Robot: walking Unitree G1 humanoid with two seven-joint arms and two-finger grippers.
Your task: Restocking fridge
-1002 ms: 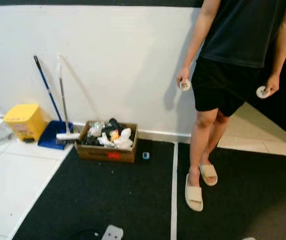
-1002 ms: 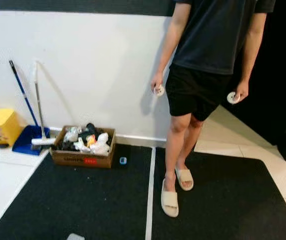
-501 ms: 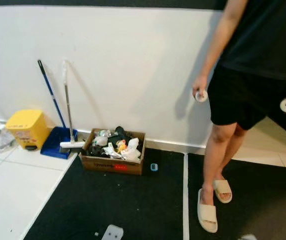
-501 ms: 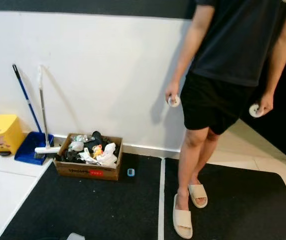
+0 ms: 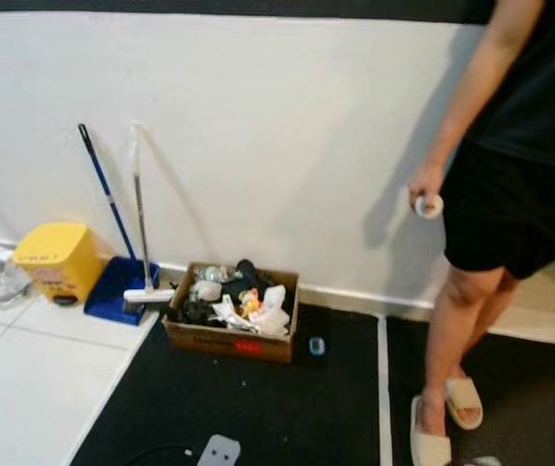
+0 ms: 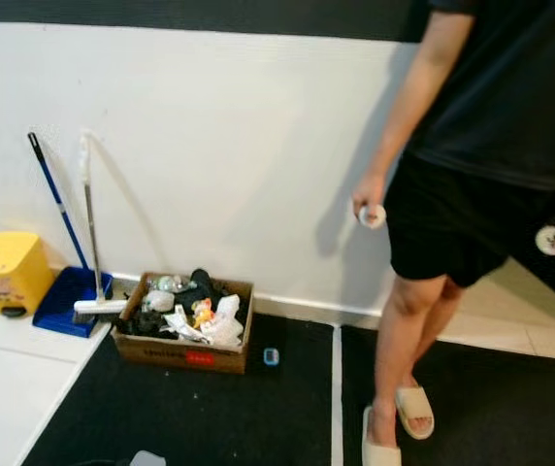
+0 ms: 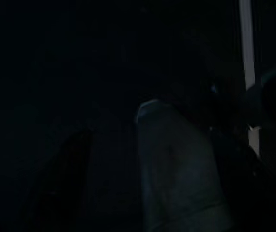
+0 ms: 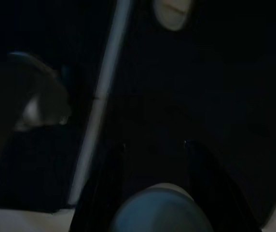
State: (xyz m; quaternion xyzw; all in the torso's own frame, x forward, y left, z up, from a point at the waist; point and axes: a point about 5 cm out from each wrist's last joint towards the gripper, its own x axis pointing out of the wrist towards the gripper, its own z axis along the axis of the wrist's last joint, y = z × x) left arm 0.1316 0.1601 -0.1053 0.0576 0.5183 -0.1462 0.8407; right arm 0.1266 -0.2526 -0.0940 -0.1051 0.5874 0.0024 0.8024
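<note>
Leaning upright on wall: broom [image 5: 140,218]; cardboard box [image 5: 231,320] lengthwise along it

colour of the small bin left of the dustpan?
Yellow. The small bin beside the blue dustpan shows best in the left eye view.

white wall [image 5: 258,146] across the back, dark band along its top. at nine o'clock, a yellow bin [image 5: 49,262] on white tiles; just beside it a blue dustpan [image 5: 117,289] with a blue-handled stick [image 5: 103,199] and a white-handled broom [image 5: 140,209] leaning on the wall. at centre, a cardboard box [image 5: 231,325] heaped with mixed rubbish, on a black mat [image 5: 258,408]. at three o'clock, a person [image 6: 481,194] in dark shirt, black shorts and pale slippers [image 6: 415,413].
</note>
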